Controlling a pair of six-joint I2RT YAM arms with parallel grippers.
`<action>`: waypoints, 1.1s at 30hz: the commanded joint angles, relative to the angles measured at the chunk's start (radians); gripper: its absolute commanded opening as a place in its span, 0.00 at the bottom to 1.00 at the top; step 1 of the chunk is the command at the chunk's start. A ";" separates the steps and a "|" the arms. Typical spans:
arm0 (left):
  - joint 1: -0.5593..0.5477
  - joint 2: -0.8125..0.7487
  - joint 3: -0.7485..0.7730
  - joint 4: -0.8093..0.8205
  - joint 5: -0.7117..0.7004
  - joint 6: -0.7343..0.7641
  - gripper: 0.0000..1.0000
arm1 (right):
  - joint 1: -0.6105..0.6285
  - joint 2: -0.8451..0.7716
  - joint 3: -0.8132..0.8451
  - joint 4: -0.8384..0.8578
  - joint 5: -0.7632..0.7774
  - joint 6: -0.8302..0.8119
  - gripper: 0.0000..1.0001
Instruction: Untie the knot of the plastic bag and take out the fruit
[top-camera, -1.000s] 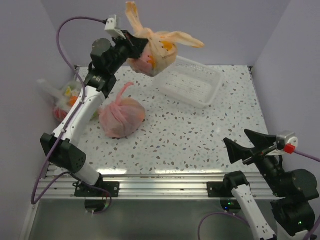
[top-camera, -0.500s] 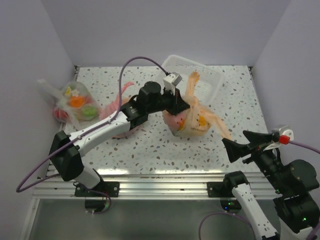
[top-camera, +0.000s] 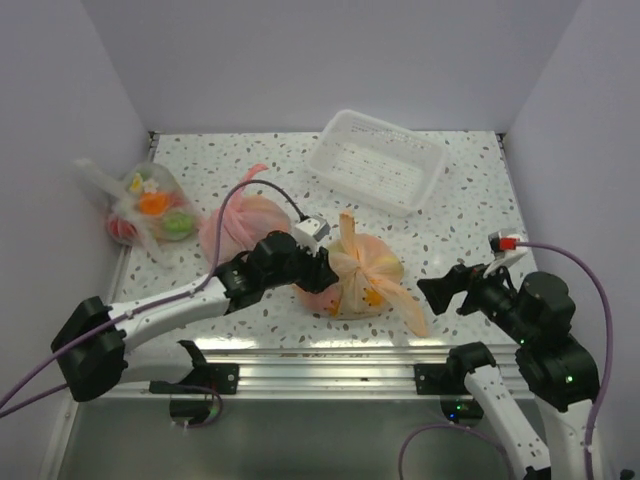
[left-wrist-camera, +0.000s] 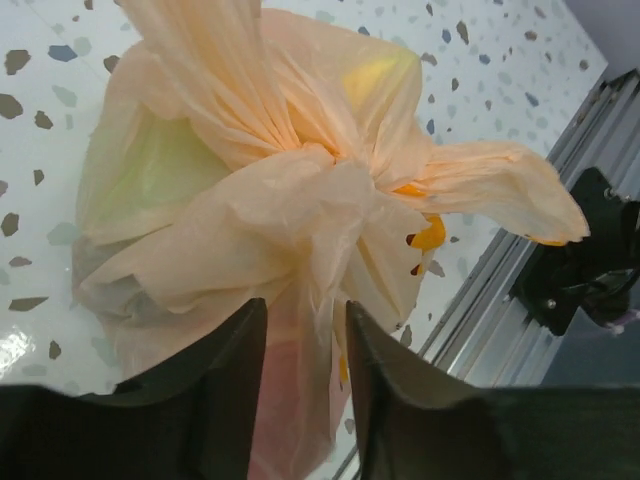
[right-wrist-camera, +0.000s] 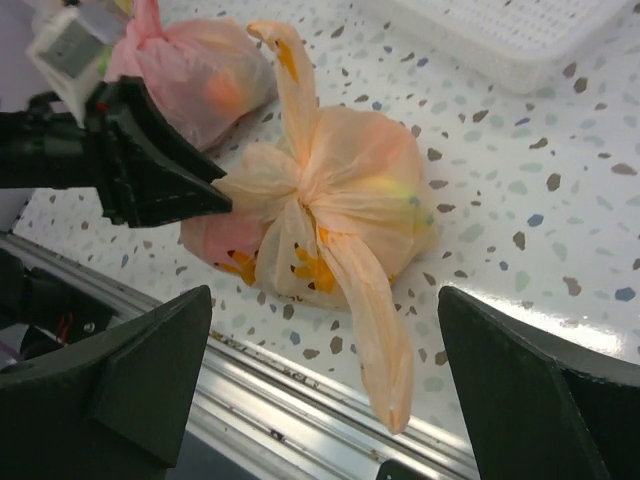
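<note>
Limp, slippery-looking plastic bag (top-camera: 355, 275): pinch a knot (left-wrist-camera: 332, 172) tail. Left end effector (left-wrist-camera: 305, 315) barely parted; right end effector (right-wrist-camera: 322, 292) gaping.

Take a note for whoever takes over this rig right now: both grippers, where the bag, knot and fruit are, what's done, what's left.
Left gripper: jaws slightly apart at the plastic bag, film between them; grip unclear.
Right gripper: wide open, empty, facing the bag.
Bag: on the table, near the front edge.
Knot: on top, tied, two tails out.
Fruit: inside, only coloured shapes through the film.
Done: nothing untied.
Left: undo the knot, take out the fruit.
</note>
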 joint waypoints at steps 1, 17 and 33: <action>-0.006 -0.159 -0.061 0.034 -0.104 -0.036 0.47 | 0.003 0.085 -0.045 0.096 -0.116 0.058 0.99; -0.104 -0.214 0.124 -0.238 -0.286 -0.355 0.74 | 0.117 0.588 -0.033 0.286 -0.013 0.029 0.99; -0.209 -0.009 -0.028 -0.146 -0.490 -0.507 0.68 | 0.397 0.795 -0.237 0.694 0.292 0.341 0.63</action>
